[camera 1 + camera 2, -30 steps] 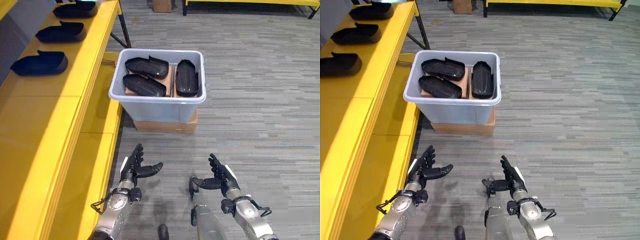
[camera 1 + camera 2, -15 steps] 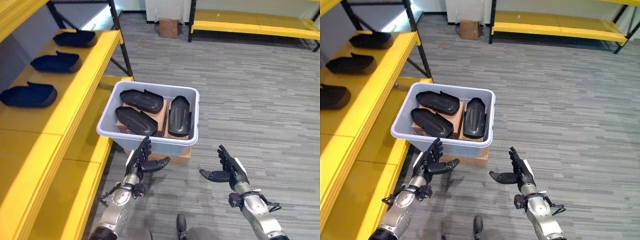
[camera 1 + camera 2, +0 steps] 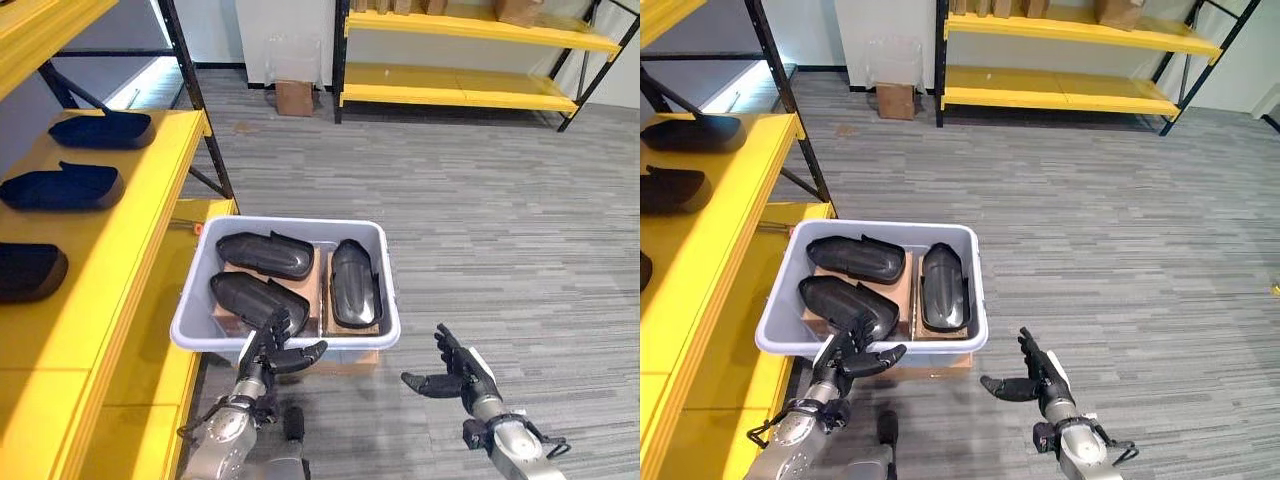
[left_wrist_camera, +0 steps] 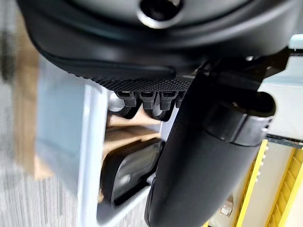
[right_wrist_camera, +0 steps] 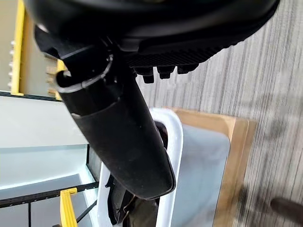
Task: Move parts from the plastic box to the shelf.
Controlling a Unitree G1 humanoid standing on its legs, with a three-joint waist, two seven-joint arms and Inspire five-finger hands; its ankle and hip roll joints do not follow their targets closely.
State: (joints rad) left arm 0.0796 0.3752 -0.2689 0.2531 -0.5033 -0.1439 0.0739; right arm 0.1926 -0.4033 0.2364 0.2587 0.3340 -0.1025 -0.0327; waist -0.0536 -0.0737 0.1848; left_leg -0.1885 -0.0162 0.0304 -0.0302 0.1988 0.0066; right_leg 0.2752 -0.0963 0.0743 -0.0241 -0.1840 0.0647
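A pale grey plastic box stands on a cardboard base on the floor, holding three black moulded parts: one at the back left, one at the front left and one on the right. More black parts lie on the yellow shelf to the left, among them one and another. My left hand is open at the box's front wall, empty. My right hand is open over the floor to the right of the box, empty.
A yellow lower shelf board runs beside the box on the left. A black upright post stands behind the shelf. A second yellow rack and a cardboard box stand far back across the grey carpet.
The view has tilted up, so the box now sits lower and closer. Both hands have moved forward towards the box, the left reaching its front wall. The parts have not moved.
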